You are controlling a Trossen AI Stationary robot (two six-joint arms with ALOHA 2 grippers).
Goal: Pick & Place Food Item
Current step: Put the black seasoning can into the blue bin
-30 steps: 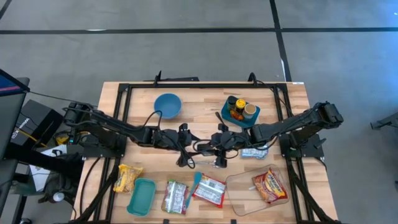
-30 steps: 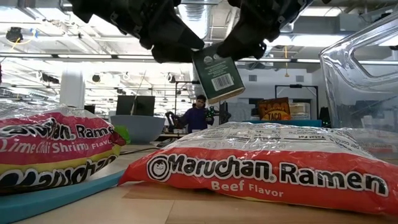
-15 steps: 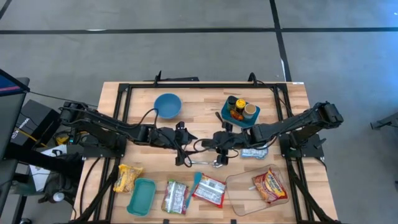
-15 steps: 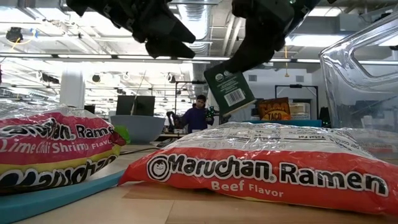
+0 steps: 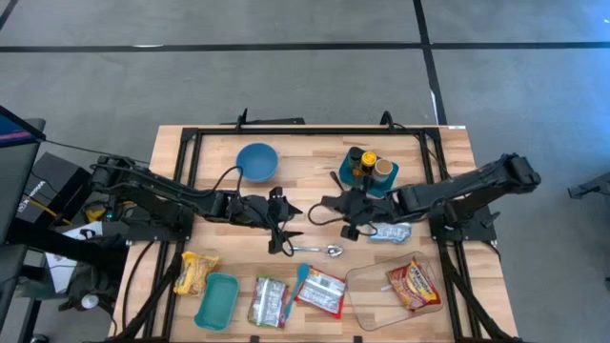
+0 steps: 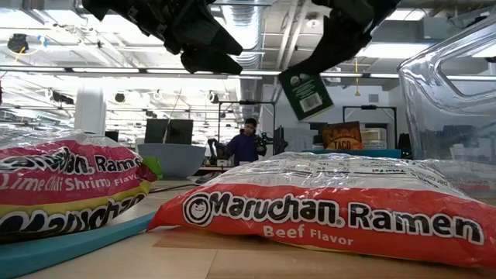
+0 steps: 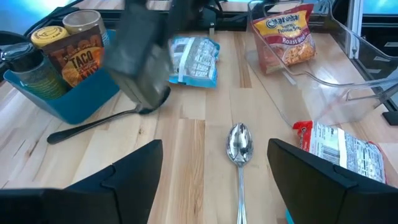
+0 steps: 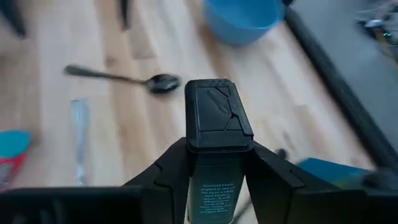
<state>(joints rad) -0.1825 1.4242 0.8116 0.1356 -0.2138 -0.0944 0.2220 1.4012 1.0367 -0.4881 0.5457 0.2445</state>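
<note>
A dark green tin with a black lid hangs above the middle of the table with my right gripper shut on it. It shows blurred in the left wrist view too, as the tin. My left gripper stands open a little to its left, above the table, holding nothing; its fingers frame a spoon lying flat on the wood. In the low view my left gripper hangs clear of the tin. My right gripper pinches the tin between its two fingers, on two opposite sides of the body just behind the lid. It comes slanting down from the table's right side. The tin is lifted clear of the table and tilted.
A blue tray of jars stands just beyond the right gripper, a blue bowl at far centre-left. A silver-blue packet, a clear container holding a ramen pack, more ramen packs, a teal lid lie nearer.
My right gripper has carried the tin away from my left gripper, toward the table's right and far side and a little up, turning as it went. The tin stays tilted and clear. The spoon beneath now lies uncovered in the high view.
</note>
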